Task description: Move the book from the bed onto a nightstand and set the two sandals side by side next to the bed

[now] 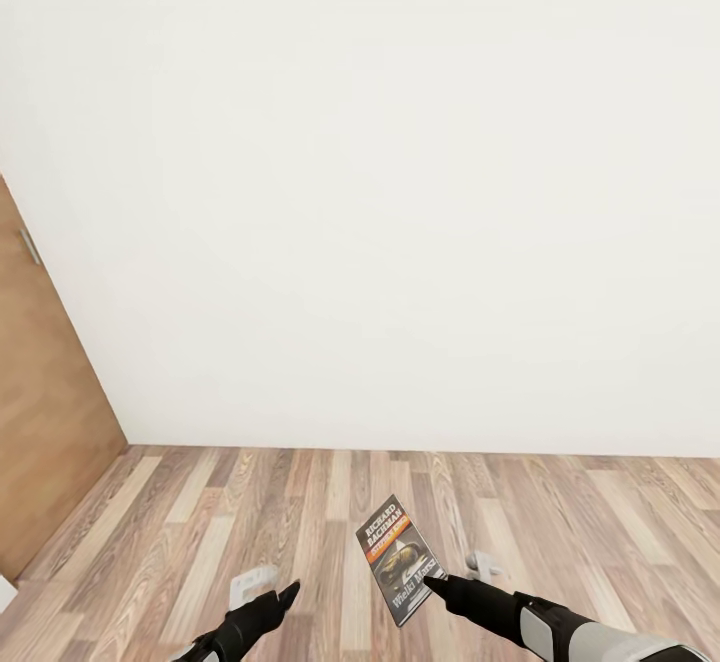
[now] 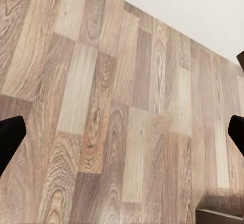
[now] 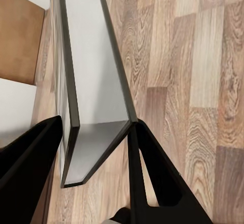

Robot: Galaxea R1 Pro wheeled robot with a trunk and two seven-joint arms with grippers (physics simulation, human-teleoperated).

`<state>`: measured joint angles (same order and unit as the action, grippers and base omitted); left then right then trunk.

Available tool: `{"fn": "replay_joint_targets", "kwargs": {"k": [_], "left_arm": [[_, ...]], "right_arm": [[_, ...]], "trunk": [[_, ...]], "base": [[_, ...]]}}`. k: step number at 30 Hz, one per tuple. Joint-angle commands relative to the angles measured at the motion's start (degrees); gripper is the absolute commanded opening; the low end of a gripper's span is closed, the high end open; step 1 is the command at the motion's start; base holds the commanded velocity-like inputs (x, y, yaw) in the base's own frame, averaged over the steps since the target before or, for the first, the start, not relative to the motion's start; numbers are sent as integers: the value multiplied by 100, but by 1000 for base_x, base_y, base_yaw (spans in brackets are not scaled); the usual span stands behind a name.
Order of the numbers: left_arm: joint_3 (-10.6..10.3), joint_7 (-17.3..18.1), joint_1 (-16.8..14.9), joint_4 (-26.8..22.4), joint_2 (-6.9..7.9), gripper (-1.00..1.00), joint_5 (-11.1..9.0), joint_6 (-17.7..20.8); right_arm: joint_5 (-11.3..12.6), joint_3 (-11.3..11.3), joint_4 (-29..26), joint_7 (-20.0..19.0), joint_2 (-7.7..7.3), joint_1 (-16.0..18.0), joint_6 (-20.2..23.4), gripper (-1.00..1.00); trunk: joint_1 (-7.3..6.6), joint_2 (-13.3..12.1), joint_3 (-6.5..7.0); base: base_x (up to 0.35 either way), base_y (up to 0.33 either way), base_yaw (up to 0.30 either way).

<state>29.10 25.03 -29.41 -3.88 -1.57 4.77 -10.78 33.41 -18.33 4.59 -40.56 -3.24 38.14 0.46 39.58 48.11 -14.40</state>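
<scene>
My right gripper (image 1: 437, 582) is shut on the book (image 1: 398, 557), a thin paperback with a dark cover, white "RICHARD BACHMAN" lettering and an orange band. It hangs above the wood floor, cover facing the head camera. In the right wrist view the book (image 3: 96, 97) shows edge-on, pinched between the two black fingers (image 3: 152, 168). My left gripper (image 1: 285, 594) hovers low at the left, holding nothing. In the left wrist view its fingertips (image 2: 7, 137) stand far apart over bare planks, so it is open. The bed, the nightstand and the sandals are out of view.
A plain white wall (image 1: 400, 192) stands close ahead, meeting the grey-brown plank floor (image 1: 250, 512). A brown door (image 1: 40, 412) is at the left. A dark edge (image 2: 218, 215) shows low in the left wrist view.
</scene>
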Motion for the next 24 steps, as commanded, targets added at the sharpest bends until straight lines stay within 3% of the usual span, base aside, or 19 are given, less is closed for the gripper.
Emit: {"fn": "replay_joint_targets", "kwargs": {"k": [1, 24], "left_arm": [[43, 11, -4, 1, -1, 100, 51, -21], [43, 10, -4, 1, -1, 100, 51, -21]], "right_arm": [[66, -21, 16, -35, 3, 9, 5, -100], [67, -22, 16, -36, 3, 9, 5, -100]], "trunk": [[3, 6, -8], [3, 6, -8]], "base": [[241, 0, 0], [241, 0, 0]]}}
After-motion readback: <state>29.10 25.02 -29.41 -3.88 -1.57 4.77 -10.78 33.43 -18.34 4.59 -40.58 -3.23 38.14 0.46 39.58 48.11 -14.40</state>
